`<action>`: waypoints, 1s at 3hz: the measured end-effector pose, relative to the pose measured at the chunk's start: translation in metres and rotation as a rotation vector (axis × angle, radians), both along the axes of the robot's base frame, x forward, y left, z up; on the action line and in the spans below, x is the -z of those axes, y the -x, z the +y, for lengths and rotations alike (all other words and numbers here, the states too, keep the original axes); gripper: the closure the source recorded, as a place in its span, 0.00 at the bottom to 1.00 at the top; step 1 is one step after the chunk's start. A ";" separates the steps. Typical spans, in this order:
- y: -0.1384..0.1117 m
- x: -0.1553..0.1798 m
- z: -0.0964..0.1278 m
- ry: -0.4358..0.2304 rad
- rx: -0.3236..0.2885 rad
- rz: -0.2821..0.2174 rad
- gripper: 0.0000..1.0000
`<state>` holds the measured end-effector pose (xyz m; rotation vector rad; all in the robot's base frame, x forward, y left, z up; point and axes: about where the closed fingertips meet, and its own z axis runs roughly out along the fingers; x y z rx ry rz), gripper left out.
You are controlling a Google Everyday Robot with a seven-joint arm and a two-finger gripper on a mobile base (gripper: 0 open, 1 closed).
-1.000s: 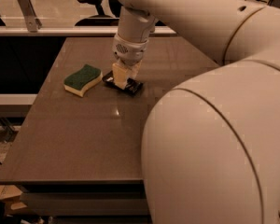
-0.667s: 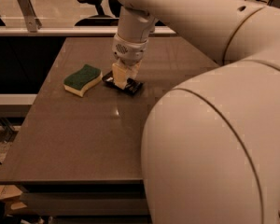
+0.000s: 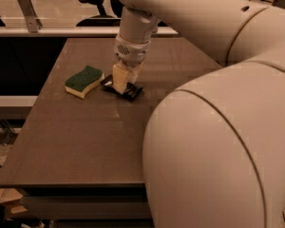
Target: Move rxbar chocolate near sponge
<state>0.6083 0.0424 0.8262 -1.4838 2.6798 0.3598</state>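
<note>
The rxbar chocolate [image 3: 131, 91] is a small flat black wrapper lying on the dark table [image 3: 95, 141], just right of the sponge. The sponge [image 3: 84, 81] has a dark green top and a pale yellow body, and it sits at the table's left-middle. My gripper [image 3: 123, 82] points straight down from the white arm and sits right on top of the bar, covering its middle. The ends of the bar show on both sides of the gripper. A narrow gap separates the bar's left end from the sponge.
My large white arm [image 3: 218, 141] fills the right half of the view and hides the table's right side. A black office chair [image 3: 96, 8] and a white rail [image 3: 52, 31] stand beyond the table's far edge. The table's front edge is at the lower left.
</note>
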 end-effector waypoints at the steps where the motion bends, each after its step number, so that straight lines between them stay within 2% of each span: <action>1: 0.000 0.000 0.000 0.000 0.000 0.000 0.12; 2: 0.000 0.000 0.001 0.000 -0.001 0.000 0.00; 3: 0.000 0.000 0.001 0.000 -0.001 0.000 0.00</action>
